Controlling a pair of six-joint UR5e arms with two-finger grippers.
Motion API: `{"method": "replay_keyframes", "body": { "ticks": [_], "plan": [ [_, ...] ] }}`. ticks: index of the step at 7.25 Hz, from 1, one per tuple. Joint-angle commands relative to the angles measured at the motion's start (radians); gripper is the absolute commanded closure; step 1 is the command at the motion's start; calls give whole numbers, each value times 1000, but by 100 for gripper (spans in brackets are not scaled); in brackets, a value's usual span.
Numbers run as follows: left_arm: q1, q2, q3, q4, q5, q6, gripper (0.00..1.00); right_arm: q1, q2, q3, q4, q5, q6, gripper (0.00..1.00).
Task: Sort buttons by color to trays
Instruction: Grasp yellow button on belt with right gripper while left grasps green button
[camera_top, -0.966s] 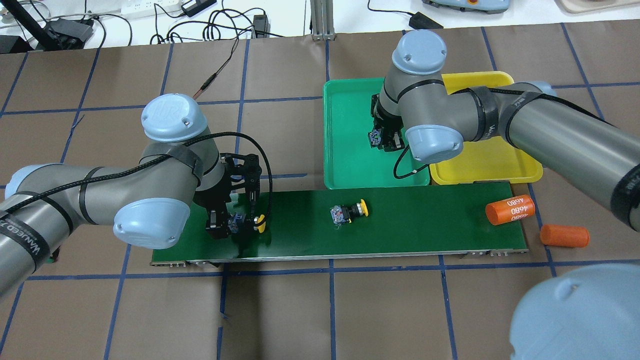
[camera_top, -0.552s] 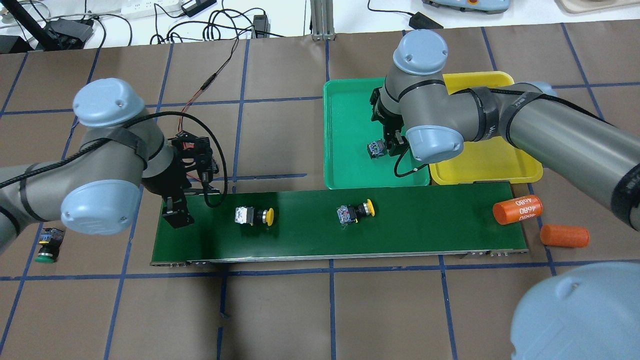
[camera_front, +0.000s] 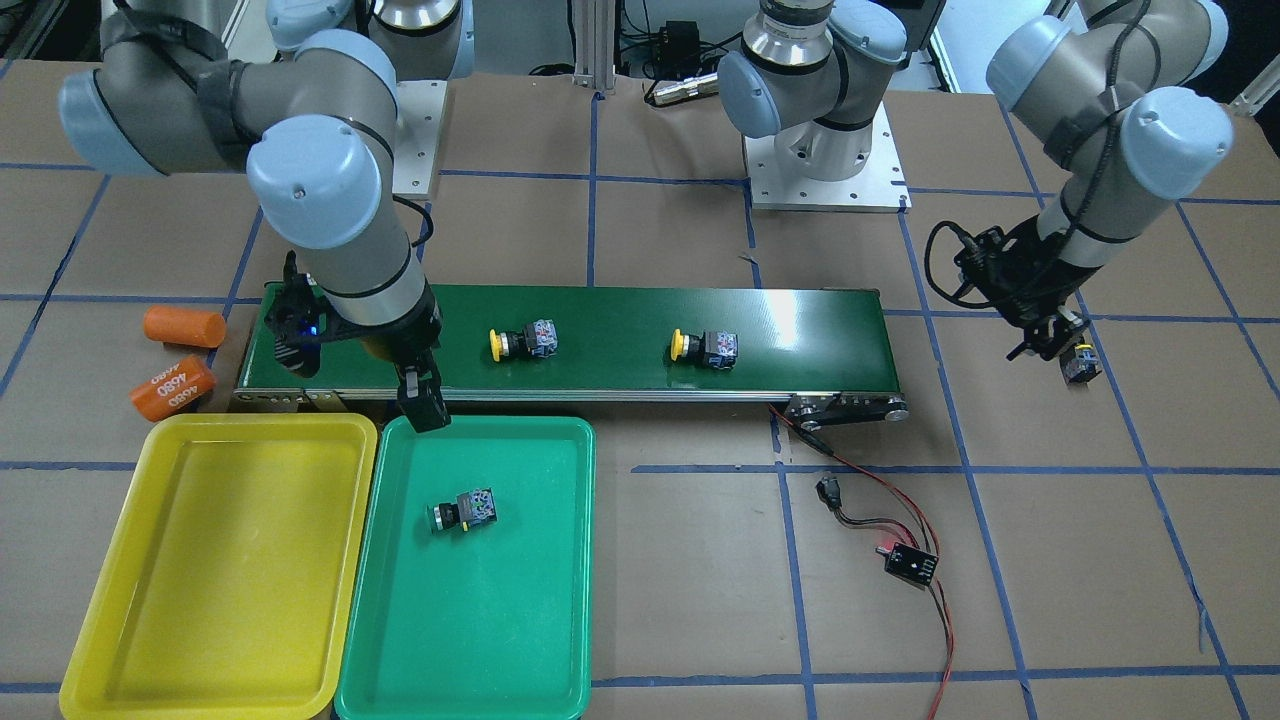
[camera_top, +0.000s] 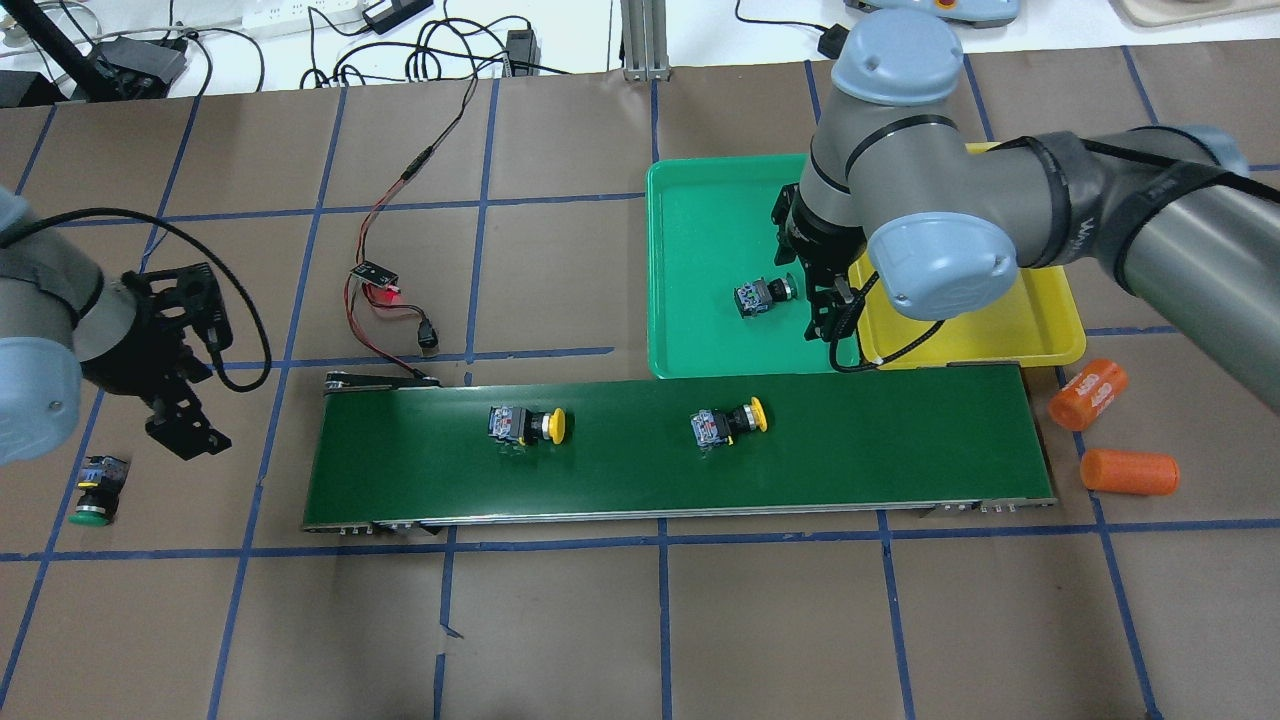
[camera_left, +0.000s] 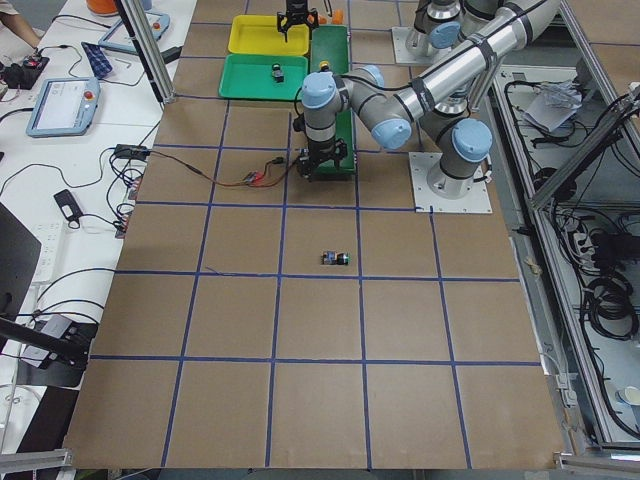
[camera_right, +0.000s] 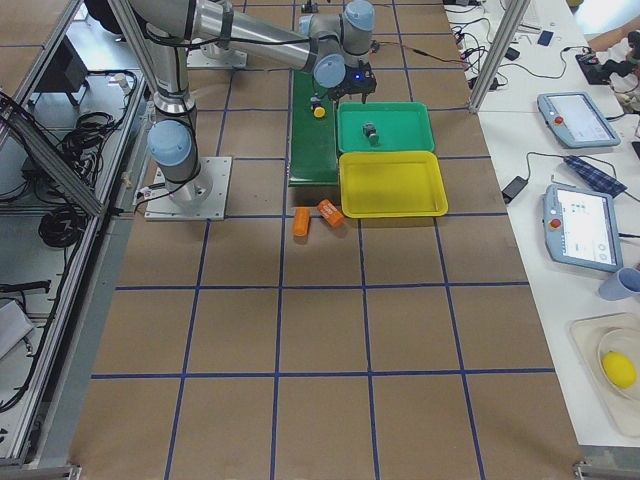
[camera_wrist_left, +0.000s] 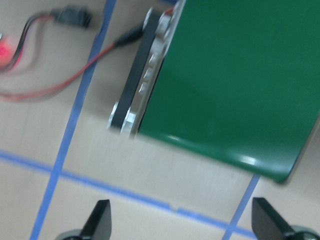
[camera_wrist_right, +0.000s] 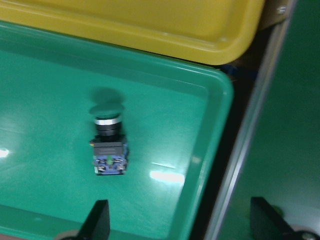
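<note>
A green-capped button (camera_wrist_right: 107, 145) lies on its side on the floor of the green tray (camera_wrist_right: 45, 65), cap toward the top of the view and blue-and-grey terminal end toward the bottom. The cap nearly blends into the plastic. The yellow tray (camera_wrist_right: 150, 30) runs along the top, its rim just beside the green one. At right is a grey rail, then the dark-green conveyor belt (camera_wrist_right: 295, 130). The right gripper (camera_wrist_right: 181, 220) shows only as two black fingertips (camera_wrist_right: 98, 220) at the lower edge, the jaws wide apart and holding nothing.

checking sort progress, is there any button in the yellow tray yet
No, the yellow tray holds nothing; both yellow-capped buttons lie on the conveyor belt.
</note>
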Motion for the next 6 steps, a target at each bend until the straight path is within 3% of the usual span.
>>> {"method": "replay_keyframes", "body": {
  "ticks": [1,3,6],
  "plan": [
    [198,-42,-3,44,7,-62,0,3,-94,31,175,-2,56,0],
    [258,-130,-1,172,4,-215,0,7,-74,80,157,8,63,0],
    [304,-242,5,268,5,-270,0,14,-20,85,131,9,63,0]
  ]
}}
